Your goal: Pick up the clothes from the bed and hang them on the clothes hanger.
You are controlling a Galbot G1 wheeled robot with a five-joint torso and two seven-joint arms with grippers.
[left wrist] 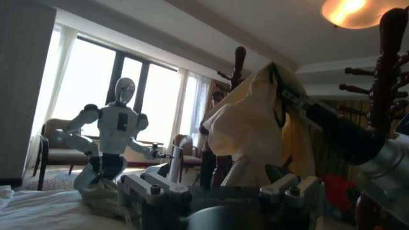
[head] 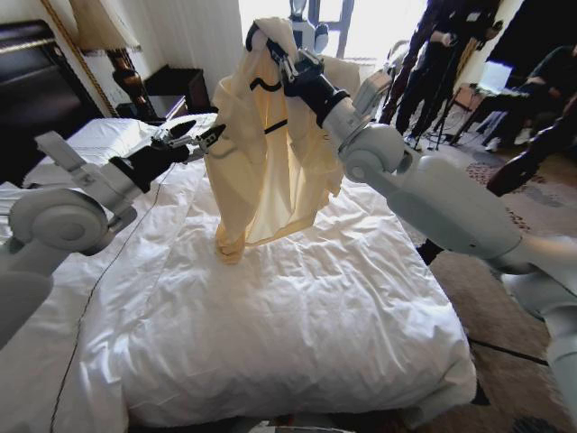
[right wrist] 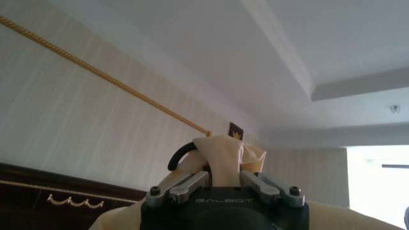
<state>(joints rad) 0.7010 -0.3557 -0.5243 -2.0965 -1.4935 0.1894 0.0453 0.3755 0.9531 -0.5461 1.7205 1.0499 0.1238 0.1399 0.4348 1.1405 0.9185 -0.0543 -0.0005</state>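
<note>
Cream top is held up over the bed, twd the far side, by the R gripper. Grip is at the very top of the garment. In the R wrist view the R gripper is seen clamped on a bunch of cream fabric, w/ the curved black hook of the hanger poking out just beside the bunch. Whether the hook itself is also pinched can't be told.

Hanger is seen in the head view as short dark arcs at neck and chest of the top; appears to sit inside the garment, though seating on both shoulders can't be confirmed. Top hangs w/ long axis vertical. Lower hem and one sleeve end touch the duvet, so the garment is not fully lifted clear.

L gripper is held out level over the bed's left side, just beside the left edge of the hanging top, at abt shoulder-to-chest height of it. Fingers are parted, nothing held; not touching the fabric as far as can be seen. In the L wrist view the L gripper faces the draped top, which lies straight ahead and slightly above.

Key relation: top lies directly ahead of the L gripper; L is the free, nearer one for adjusting.
</note>
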